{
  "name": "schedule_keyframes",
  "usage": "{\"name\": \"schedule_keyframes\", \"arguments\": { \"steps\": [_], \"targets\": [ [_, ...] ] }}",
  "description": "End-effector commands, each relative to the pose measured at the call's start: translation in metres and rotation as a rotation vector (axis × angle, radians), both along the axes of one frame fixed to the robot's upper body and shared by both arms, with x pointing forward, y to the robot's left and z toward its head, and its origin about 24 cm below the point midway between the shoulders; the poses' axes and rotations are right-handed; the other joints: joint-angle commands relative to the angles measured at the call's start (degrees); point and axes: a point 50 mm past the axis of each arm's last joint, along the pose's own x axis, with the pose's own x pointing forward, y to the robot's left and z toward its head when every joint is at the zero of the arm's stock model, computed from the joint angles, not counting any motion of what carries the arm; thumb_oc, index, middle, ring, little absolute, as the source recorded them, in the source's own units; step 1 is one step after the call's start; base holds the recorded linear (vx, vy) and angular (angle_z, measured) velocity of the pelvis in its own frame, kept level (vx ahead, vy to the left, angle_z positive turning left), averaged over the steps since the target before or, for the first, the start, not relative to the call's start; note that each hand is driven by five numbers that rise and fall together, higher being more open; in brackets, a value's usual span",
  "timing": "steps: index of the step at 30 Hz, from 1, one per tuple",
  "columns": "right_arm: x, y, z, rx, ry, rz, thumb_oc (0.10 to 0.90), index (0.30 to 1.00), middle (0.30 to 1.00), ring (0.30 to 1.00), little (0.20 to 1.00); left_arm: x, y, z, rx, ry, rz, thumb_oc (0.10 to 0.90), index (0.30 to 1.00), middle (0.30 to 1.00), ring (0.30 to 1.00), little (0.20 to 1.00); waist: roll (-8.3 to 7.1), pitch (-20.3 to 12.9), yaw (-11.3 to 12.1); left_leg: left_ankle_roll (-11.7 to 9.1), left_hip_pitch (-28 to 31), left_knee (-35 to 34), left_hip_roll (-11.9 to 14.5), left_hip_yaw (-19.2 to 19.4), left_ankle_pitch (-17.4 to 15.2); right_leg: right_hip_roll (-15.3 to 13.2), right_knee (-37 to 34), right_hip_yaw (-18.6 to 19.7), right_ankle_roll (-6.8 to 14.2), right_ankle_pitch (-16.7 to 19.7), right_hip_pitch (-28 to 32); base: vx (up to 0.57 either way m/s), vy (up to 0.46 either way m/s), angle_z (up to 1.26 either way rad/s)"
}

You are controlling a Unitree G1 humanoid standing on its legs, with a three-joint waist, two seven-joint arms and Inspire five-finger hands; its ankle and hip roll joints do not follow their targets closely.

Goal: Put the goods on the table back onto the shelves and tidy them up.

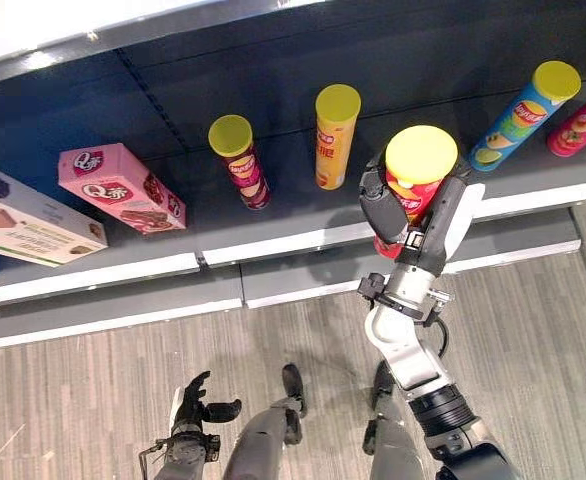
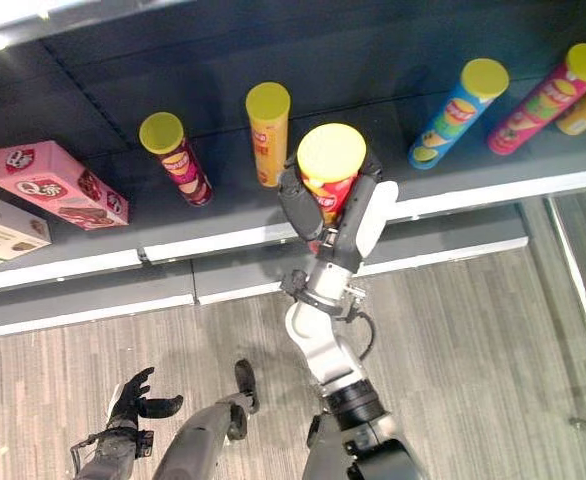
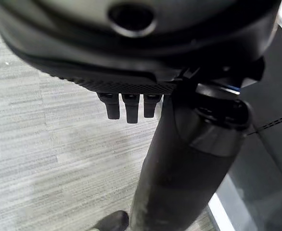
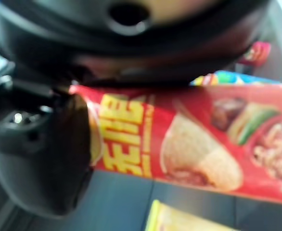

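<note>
One red chip can [image 1: 418, 170] with a yellow lid is sitting in the right robot hand [image 1: 403, 215], whose fingers are curling around it just above the dark shelf [image 1: 303, 215], beside the orange can [image 1: 335, 135]. The left robot hand [image 1: 195, 405] is hanging low over the floor [image 1: 93, 400], fingers loosely spread, holding nothing.
</note>
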Motion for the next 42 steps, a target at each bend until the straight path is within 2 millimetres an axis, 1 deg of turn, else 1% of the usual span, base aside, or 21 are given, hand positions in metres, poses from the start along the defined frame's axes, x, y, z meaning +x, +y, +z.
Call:
{"name": "schedule_keyframes", "arguments": {
  "steps": [1,2,6,8,15,18,22,23,24,25,26,28,29,30,31,32,33,34,36,40,42],
  "targets": [
    [-0.015,0.0,0.049,0.037,-0.304,0.084,0.4,0.3,0.3,0.3,0.3,-0.015,0.009,-0.006,0.066,0.062,-0.021,0.8,0.9,0.9,0.9,0.9,1.24,-0.53,0.54,-2.5,8.66,-5.19,-1.74,-4.04,-6.46,4.09,2.73,-0.22,1.87,-7.1,5.68,0.06,-0.097,-0.17],
    [-0.014,-0.005,0.044,0.019,-0.293,0.063,0.4,0.3,0.3,0.3,0.3,-0.039,0.006,-0.016,0.083,0.126,-0.068,0.8,0.9,0.9,0.9,0.9,0.85,0.38,-0.59,-2.26,8.83,-2.99,-2.78,-5.17,-5.66,5.26,1.83,2.03,1.24,-6.02,3.14,-0.01,-0.095,-0.15],
    [-0.005,-0.014,0.04,0.026,-0.263,0.016,0.4,0.3,0.3,0.3,0.3,-0.044,0.007,-0.018,0.084,0.156,-0.088,0.8,0.9,0.9,0.9,0.9,1.14,-0.21,0.2,-2.21,8.83,-2.97,-3.25,-5.62,-5.72,5.62,0.11,1.06,0.41,-6.17,5.24,0.0,-0.102,0.45],
    [-0.006,-0.019,0.039,0.008,-0.263,0.007,0.4,0.3,0.3,0.3,0.3,-0.044,0.009,-0.018,0.09,0.169,-0.104,0.8,0.9,0.9,0.9,0.9,1.18,-0.81,0.9,-2.42,9.1,-3.78,-3.12,-5.79,-5.15,5.84,-0.27,0.26,0.32,-6.38,6.09,0.02,-0.159,0.31],
    [-0.011,-0.023,0.028,-0.003,-0.229,0.037,0.4,0.3,0.3,0.3,0.3,-0.048,0.013,-0.018,0.097,0.182,-0.106,0.8,0.9,0.9,0.9,0.9,1.31,-1.38,0.9,-3.3,9.6,-2.93,-1.71,-6.26,-4.71,6.38,-0.07,-0.5,-0.63,-8.07,7.68,0.02,-0.16,0.0],
    [-0.014,-0.022,0.021,-0.01,-0.208,0.067,0.4,0.3,0.3,0.3,0.3,-0.053,0.011,-0.02,0.085,0.194,-0.086,0.8,0.9,0.9,0.9,0.9,1.33,-1.32,0.57,-3.91,10.25,-0.15,-0.58,-6.14,-5.65,6.95,0.34,-0.69,-1.7,-9.38,9.14,0.05,-0.172,0.09],
    [-0.016,-0.027,0.015,-0.016,-0.185,0.07,0.4,0.3,0.3,0.3,0.3,-0.055,0.009,-0.021,0.074,0.197,-0.078,0.8,0.9,0.9,0.9,0.9,1.15,-0.79,0.44,-4.8,8.88,5.57,0.4,-6.05,-6.0,7.01,-0.27,-1.33,-2.55,-9.6,10.86,0.05,-0.133,0.08],
    [-0.018,-0.031,0.009,-0.018,-0.161,0.065,0.4,0.3,0.3,0.3,0.3,-0.057,0.008,-0.022,0.062,0.195,-0.066,0.8,0.9,0.9,0.9,0.9,1.6,-0.85,0.73,-5.92,7.17,11.0,1.1,-7.46,-6.32,7.5,-0.43,-1.03,-2.9,-10.96,12.44,0.02,-0.091,0.2],
    [-0.018,-0.031,0.01,-0.018,-0.162,0.066,0.4,0.3,0.3,0.3,0.3,-0.057,0.008,-0.022,0.061,0.194,-0.065,0.8,0.9,0.9,0.9,0.9,1.28,-0.56,0.52,-5.56,6.38,11.17,1.07,-6.68,-4.74,7.18,-0.51,-1.48,-3.33,-9.78,11.79,0.13,-0.112,0.14],
    [-0.018,-0.032,0.007,-0.017,-0.152,0.065,0.4,0.3,0.3,0.3,0.3,-0.058,0.007,-0.022,0.057,0.195,-0.063,0.8,0.9,0.9,0.9,0.9,1.75,-0.77,0.83,-6.5,5.63,13.84,1.32,-8.23,-5.35,7.56,-0.59,-1.23,-3.29,-11.18,12.93,-0.07,-0.086,0.22],
    [-0.019,-0.035,0.003,-0.014,-0.139,0.061,0.4,0.3,0.3,0.3,0.3,-0.059,0.005,-0.023,0.052,0.194,-0.06,0.8,0.9,0.9,0.9,0.9,1.5,-0.44,0.91,-6.25,3.91,15.06,1.02,-8.13,-2.78,6.78,-0.89,-1.84,-3.83,-10.16,12.82,0.08,-0.081,0.13],
    [-0.022,-0.037,-0.004,-0.014,-0.117,0.06,0.4,0.3,0.3,0.3,0.3,-0.067,0.001,-0.026,0.046,0.219,-0.067,0.8,0.9,0.9,0.9,0.9,1.71,-0.89,1.48,-5.67,1.65,12.41,-0.41,-9.6,-3.94,5.56,-1.85,-2.04,-3.12,-10.91,14.49,0.08,-0.011,0.29],
    [-0.023,-0.039,-0.005,-0.023,-0.112,0.056,0.4,0.3,0.3,0.3,0.3,-0.068,0.001,-0.026,0.047,0.224,-0.076,0.8,0.9,0.9,0.9,0.9,1.9,-1.26,1.8,-5.54,0.91,9.99,-1.24,-10.32,-3.08,5.43,-2.22,-1.86,-2.85,-11.13,15.01,0.14,0.083,0.35],
    [-0.024,-0.039,-0.006,-0.028,-0.108,0.059,0.4,0.3,0.3,0.3,0.3,-0.068,0.001,-0.026,0.045,0.225,-0.08,0.8,0.9,0.9,0.9,0.9,2.39,-1.42,2.24,-5.82,-0.38,7.86,-1.93,-11.35,-1.22,5.75,-2.3,-1.48,-2.86,-11.42,15.45,0.14,0.117,0.21],
    [-0.023,-0.041,-0.008,-0.045,-0.09,0.05,0.4,0.3,0.3,0.3,0.3,-0.067,0.002,-0.026,0.048,0.228,-0.083,0.8,0.9,0.9,0.9,0.9,3.21,-1.4,2.92,-6.6,-2.1,5.02,-2.44,-12.4,1.96,6.28,-1.93,-1.34,-3.05,-11.99,15.73,0.17,0.14,0.18],
    [-0.024,-0.04,-0.012,-0.051,-0.07,0.054,0.4,0.3,0.3,0.3,0.3,-0.07,0.002,-0.026,0.037,0.231,-0.085,0.8,0.9,0.9,0.9,0.9,3.84,-2.12,3.23,-7.02,-0.46,-0.97,-2.36,-12.86,2.91,7.14,-1.63,-0.46,-2.99,-13.14,16.12,0.13,0.098,0.21],
    [-0.024,-0.04,-0.012,-0.051,-0.069,0.054,0.4,0.3,0.3,0.3,0.3,-0.07,0.002,-0.026,0.037,0.231,-0.085,0.8,0.9,0.9,0.9,0.9,3.76,-2.05,3.26,-7.01,-0.12,-1.41,-2.44,-12.77,3.12,7.06,-1.61,-0.38,-2.98,-13.16,16.22,0.18,0.081,0.11],
    [-0.026,-0.037,-0.015,-0.046,-0.063,0.061,0.4,0.3,0.3,0.3,0.3,-0.075,0.003,-0.028,0.04,0.251,-0.088,0.8,0.9,0.9,0.9,0.9,4.18,-2.78,3.19,-6.78,2.46,-4.52,-2.13,-12.32,4.01,7.81,-1.5,-0.24,-2.95,-13.61,16.97,0.2,0.087,-0.38],
    [-0.026,-0.041,-0.022,-0.026,-0.025,0.054,0.4,0.3,0.3,0.3,0.3,-0.08,0.001,-0.029,0.044,0.262,-0.091,0.8,0.9,0.9,0.9,0.9,5.2,-4.32,2.96,-6.42,5.15,-7.72,-3.05,-11.4,5.86,7.65,-1.44,-0.27,-3.07,-14.31,17.25,0.23,0.132,-0.72],
    [-0.024,-0.041,-0.02,-0.041,-0.013,0.058,0.4,0.3,0.3,0.3,0.3,-0.078,-0.002,-0.029,0.034,0.25,-0.08,0.8,0.9,0.9,0.9,0.9,6.04,-5.09,2.8,-6.02,8.1,-11.14,-3.21,-9.54,6.58,6.87,-0.97,0.46,-2.64,-14.14,16.67,0.09,0.121,-0.18],
    [-0.019,-0.038,-0.015,-0.055,-0.021,0.05,0.4,0.3,0.3,0.3,0.3,-0.075,-0.002,-0.027,0.02,0.227,-0.062,0.8,0.9,0.9,0.9,0.9,6.62,-5.17,3.16,-5.04,10.79,-12.47,-3.74,-7.78,5.48,5.83,0.6,0.56,-1.88,-14.41,16.66,0.08,0.166,-0.26]
  ]
}}
